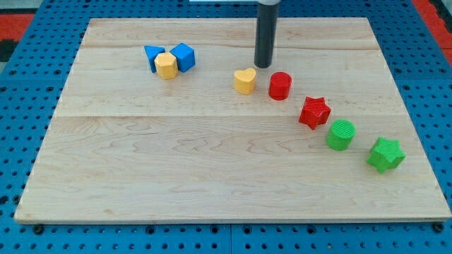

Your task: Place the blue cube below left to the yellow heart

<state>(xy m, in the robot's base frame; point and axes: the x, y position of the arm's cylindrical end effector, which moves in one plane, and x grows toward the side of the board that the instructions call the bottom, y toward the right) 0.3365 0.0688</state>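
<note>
Wooden board (212, 169): my tip (263, 66) just above yellow heart (245, 81).

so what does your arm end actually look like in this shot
A straight, smooth, dark grey cylindrical rod, slightly glossy, entering from the view's top. No hand, cables or markings show. My tip is its flat lower end, just above the gap between the yellow heart block and red cylinder block.
</note>
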